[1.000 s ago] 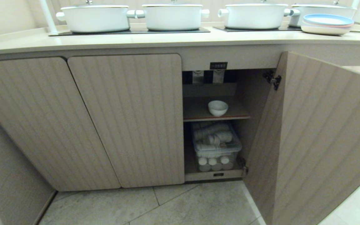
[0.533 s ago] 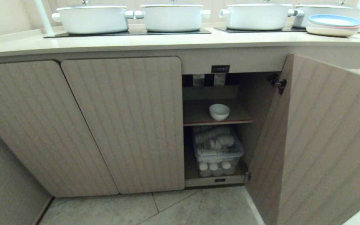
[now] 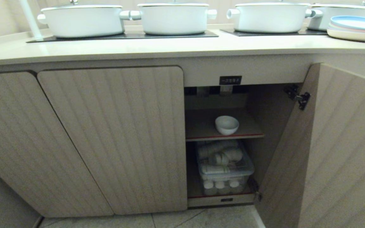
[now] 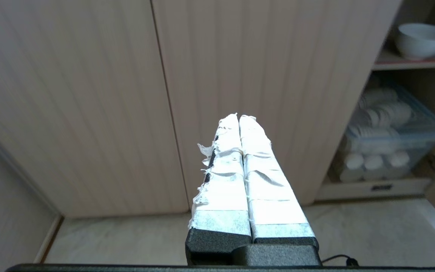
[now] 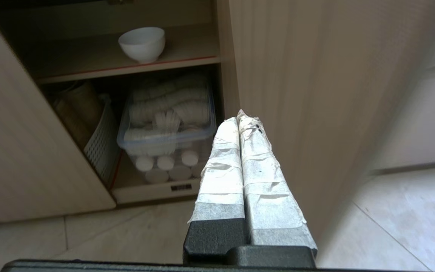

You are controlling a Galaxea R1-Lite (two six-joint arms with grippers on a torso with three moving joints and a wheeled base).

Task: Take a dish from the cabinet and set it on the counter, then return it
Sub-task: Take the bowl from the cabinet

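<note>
Camera has closed in and shifted since a second ago; nothing in the scene itself has moved. Left gripper [image 4: 239, 116] hangs clenched and empty before the shut doors, tile floor [image 4: 127, 238] below it. Right gripper [image 5: 239, 115] also clenched, empty, just beside the open door [image 3: 344, 152]. Door stands swung wide on the right, leaving the cabinet [image 3: 112, 136] bay clear between it and the shut door. Bin [image 3: 225, 167] of white containers fills the lower bay. Dish [image 3: 227, 124] sits upright on the red-edged shelf [image 3: 201, 126], well apart from both grippers. Counter [image 3: 169, 46] above carries pots [image 3: 173, 17] and plates [image 3: 356, 28].
</note>
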